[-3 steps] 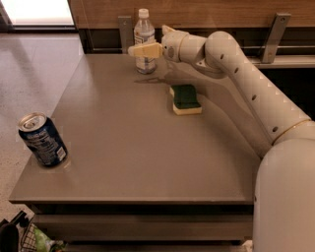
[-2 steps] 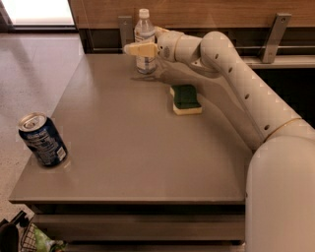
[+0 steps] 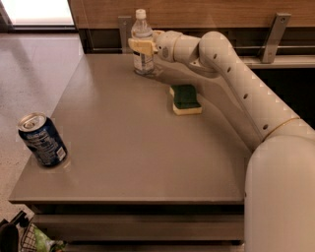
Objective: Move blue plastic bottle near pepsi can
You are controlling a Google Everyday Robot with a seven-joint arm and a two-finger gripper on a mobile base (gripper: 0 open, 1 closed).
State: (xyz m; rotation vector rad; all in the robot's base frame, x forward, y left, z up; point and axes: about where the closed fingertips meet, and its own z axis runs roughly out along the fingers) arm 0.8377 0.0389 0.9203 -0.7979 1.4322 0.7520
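The clear bluish plastic bottle with a white cap [image 3: 142, 63] is standing at the grey table's [image 3: 147, 162] far edge. The cream gripper [image 3: 140, 46] is reaching around it, and whether it is clamping cannot be told. The dark blue pepsi can [image 3: 42, 140] is sitting by the near-left corner, with open tabletop lying between. A green-and-yellow sponge [image 3: 186, 99] is lying just right of that stretch.

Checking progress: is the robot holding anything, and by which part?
Cannot tell. The gripper is around the middle of the water bottle, but whether it has a firm hold can't be seen.
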